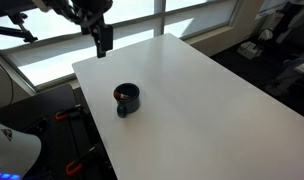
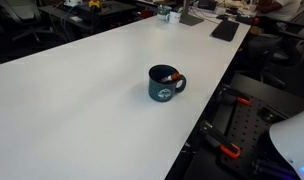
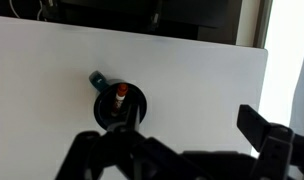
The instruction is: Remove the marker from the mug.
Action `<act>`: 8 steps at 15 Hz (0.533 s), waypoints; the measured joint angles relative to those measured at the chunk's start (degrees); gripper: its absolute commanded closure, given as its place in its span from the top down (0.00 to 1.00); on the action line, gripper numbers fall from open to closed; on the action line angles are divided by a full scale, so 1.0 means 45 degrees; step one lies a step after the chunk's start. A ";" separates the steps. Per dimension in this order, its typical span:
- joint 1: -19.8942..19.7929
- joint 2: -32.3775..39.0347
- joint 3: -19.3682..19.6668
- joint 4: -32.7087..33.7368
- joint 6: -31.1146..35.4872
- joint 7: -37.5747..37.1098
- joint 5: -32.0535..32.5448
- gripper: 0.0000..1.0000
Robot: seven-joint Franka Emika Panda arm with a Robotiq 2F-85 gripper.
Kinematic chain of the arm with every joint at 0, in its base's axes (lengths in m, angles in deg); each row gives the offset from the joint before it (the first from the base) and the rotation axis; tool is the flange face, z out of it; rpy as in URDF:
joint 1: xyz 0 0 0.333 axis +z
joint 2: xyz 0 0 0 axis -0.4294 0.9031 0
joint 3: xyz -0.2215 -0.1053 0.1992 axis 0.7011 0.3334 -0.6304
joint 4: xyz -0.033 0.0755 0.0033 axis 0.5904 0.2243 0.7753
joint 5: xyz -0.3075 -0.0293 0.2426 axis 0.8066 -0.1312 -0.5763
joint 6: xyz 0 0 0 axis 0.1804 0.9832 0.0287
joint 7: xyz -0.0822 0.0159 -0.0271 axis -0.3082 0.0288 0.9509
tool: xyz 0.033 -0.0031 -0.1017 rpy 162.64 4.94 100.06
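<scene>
The mug point(image 1: 127, 100) stands near the worktop's point(image 1: 197, 90) long edge, with the marker point(image 3: 120, 97) inside. The gripper point(image 1: 103, 47) hangs above a short edge, spread wide and empty.

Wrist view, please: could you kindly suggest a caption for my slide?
Dark mug holding an orange-tipped marker, seen from above on a white table.

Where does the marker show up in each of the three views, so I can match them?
Exterior view: the marker is an orange speck at the rim of the mug, left of centre.
Exterior view: a reddish tip in the mug's mouth, slightly right of centre.
Wrist view: orange-red end inside the mug, left of centre.
Shared landmark: the dark mug itself.
</scene>
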 measured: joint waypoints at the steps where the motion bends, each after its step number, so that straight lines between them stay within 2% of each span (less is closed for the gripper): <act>1: -0.0026 0.0027 -0.0015 -0.0002 0.0000 0.0000 0.0000 1.00; 8: -0.0059 0.1319 0.0067 0.0334 0.0188 0.0702 -0.0156 1.00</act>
